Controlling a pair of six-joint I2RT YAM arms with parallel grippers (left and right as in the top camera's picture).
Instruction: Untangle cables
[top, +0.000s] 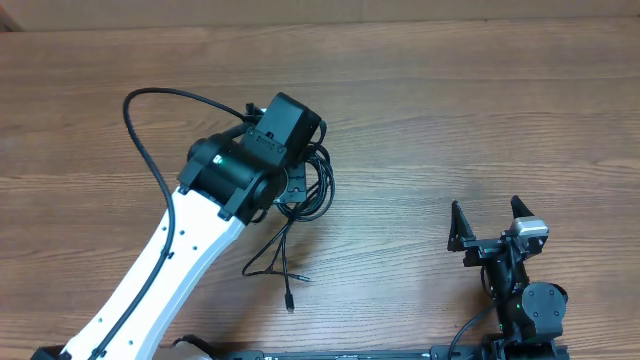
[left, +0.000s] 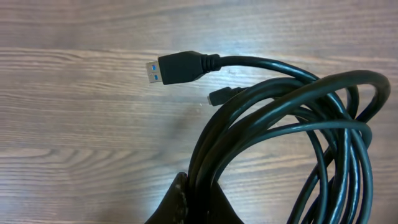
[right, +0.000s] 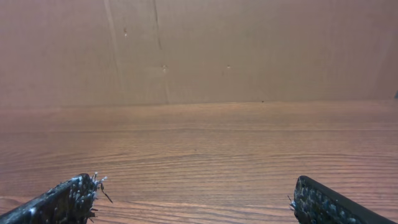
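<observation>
Cables (top: 322, 186), thin, black and glossy, held above the wood-grain table (top: 450, 100), left of centre. Nearest the front edge, loose ends hanging in the air, one tipped by a small plug (top: 289, 300). At front right, right gripper (top: 486, 206) spread wide and holding nothing, rough dark pads (right: 68, 200) well apart from the cords. Farther in, left gripper (left: 189, 202) closed upon the bunch of round loops, mostly hidden under its wrist from above. Beyond it, a moulded black USB plug (left: 180, 67) with silver shell and blue insert, pointing left. At the far side, a plain brown wall (right: 199, 50) with faint creases.
</observation>
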